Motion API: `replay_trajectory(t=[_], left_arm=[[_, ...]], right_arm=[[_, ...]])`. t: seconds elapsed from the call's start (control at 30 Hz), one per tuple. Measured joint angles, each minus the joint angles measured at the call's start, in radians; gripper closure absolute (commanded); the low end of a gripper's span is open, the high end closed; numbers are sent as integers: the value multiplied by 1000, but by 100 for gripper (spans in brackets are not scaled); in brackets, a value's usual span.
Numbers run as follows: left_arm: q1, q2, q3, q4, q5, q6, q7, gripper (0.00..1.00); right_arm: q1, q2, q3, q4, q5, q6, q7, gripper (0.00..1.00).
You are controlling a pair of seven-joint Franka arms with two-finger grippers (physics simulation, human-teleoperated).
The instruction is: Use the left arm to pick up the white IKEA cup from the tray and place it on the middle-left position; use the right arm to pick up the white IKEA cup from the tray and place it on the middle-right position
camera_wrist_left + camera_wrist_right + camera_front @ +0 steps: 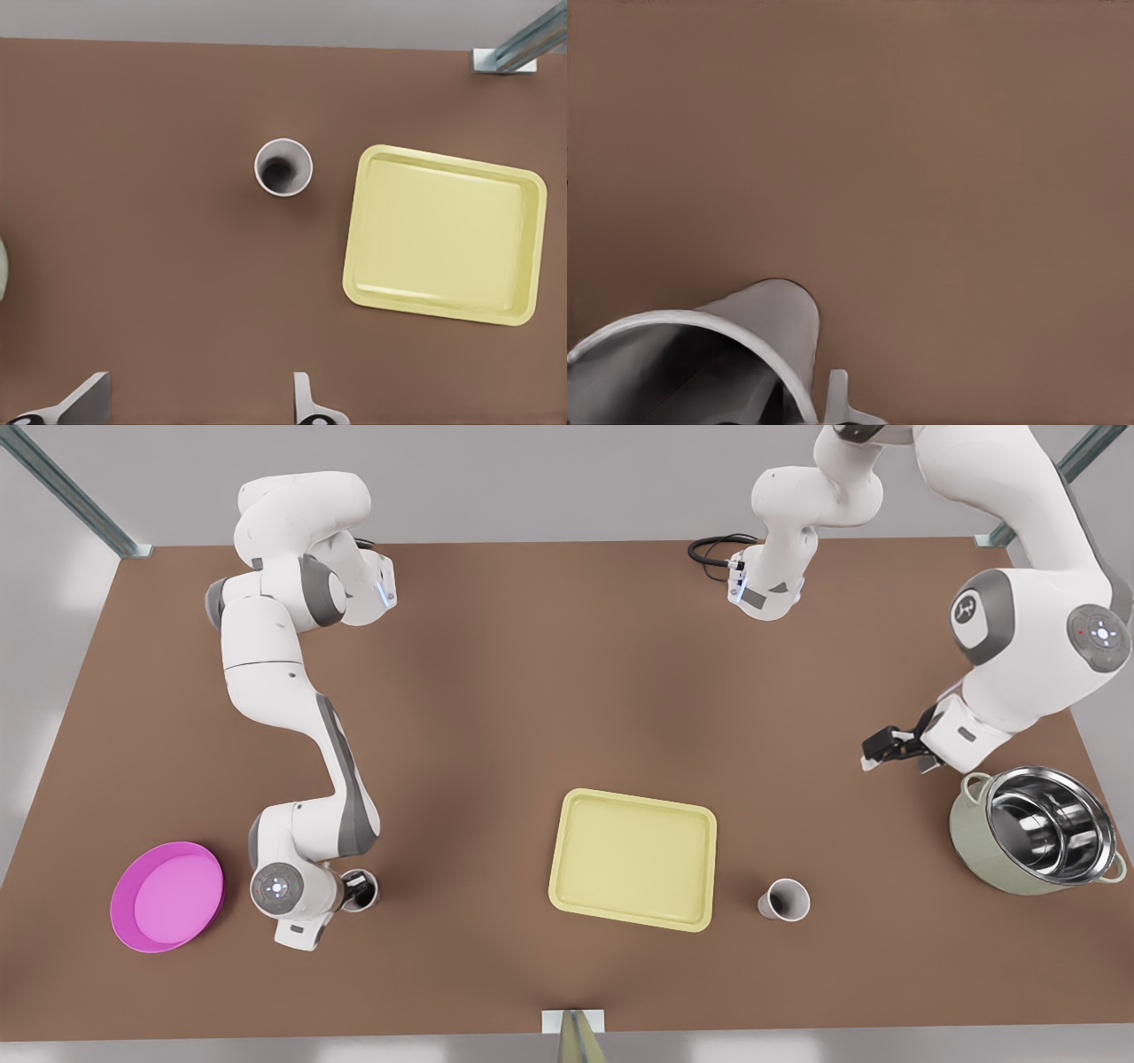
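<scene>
Two arms: both at work over the brown table, and each has one cup off the tray.
Tray [633, 859]: pale yellow and bare, well apart from either pair of fingers. In the left wrist view the tray [443, 235] lies ahead of the fingertips and off to one side.
Green pot [970, 828]: it holds a steel bowl and sits near the left gripper, out of the job.
Pink plate [166, 896]: beside the right arm's wrist, on the far side from its fingers, and plays no part.
Freestanding white cup [784, 901]: upright on bare tabletop just beside the tray. The same cup [283, 168] is well ahead of the left fingers with nothing touching it. I judge it parked at its spot.
Gripped white cup [373, 885]: it is right at the right fingers, on the front view's left, far from the tray.
Left gripper [873, 751]: fingers [89, 400] spread wide with nothing between them, hanging clear of its cup. It looks to be waiting.
Right gripper [357, 887]: one finger [837, 398] sits just outside the cup wall [771, 328], and the other seems to be inside the rim. That reads as a pinch on the wall, which keeps the cup upright for setting down.
Contact with the table: cannot tell whether the gripped cup's base is down.
</scene>
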Motion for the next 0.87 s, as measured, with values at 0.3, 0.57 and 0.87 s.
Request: replay_trajectory(t=[0.3,0.57,0.87], left_arm=[[1,-9,-7,3,0,-17,13,0],[1,7,-7,20,-3,-21,17,0],[2,12,-6,21,-4,-13,21,0]], right_arm=[[0,-64,29,3,0,-42,-20,51],[-39,-348,45,6,57,-170,3,0],[-91,-421,38,6,80,-324,179,0]])
